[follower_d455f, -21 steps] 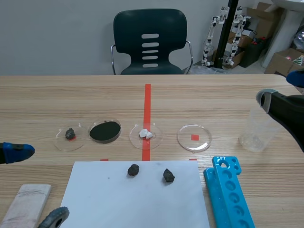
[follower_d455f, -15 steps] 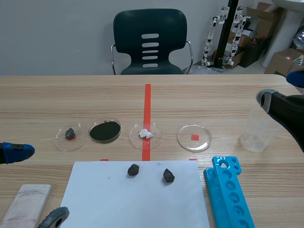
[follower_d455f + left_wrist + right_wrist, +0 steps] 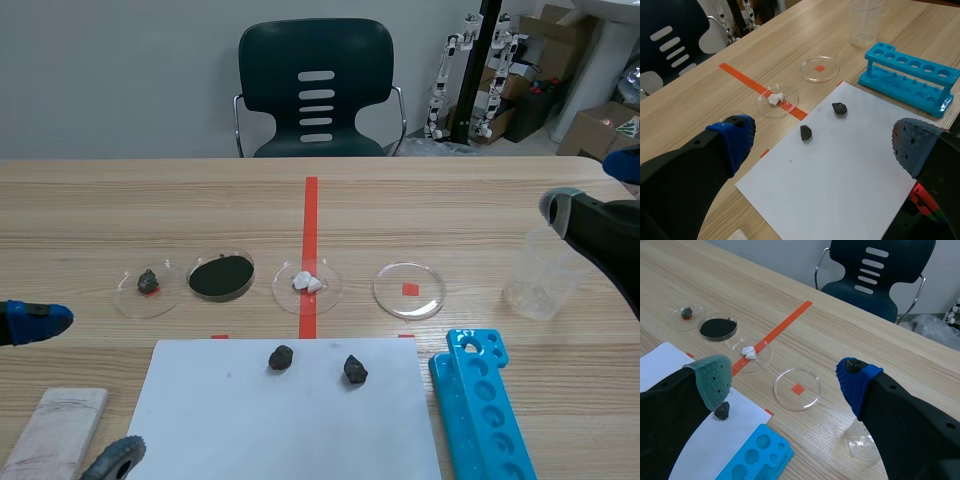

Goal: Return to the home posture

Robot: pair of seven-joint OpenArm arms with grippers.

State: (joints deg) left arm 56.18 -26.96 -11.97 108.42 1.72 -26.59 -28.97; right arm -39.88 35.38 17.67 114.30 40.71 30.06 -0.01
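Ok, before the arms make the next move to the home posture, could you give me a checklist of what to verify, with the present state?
1. Left gripper open, holding nothing: ok.
2. Right gripper open, holding nothing: ok.
3. Gap between right arm and plastic cup: cannot tell.
4. Left dark stone and right dark stone lie on the white sheet: ok.
5. Blue test tube rack touched by neither gripper: ok.

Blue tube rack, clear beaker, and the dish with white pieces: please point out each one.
blue tube rack (image 3: 478, 412), scene view, on its top face.
clear beaker (image 3: 535, 282), scene view, on its side wall.
dish with white pieces (image 3: 329, 287), scene view, on bare glass beside the pieces.
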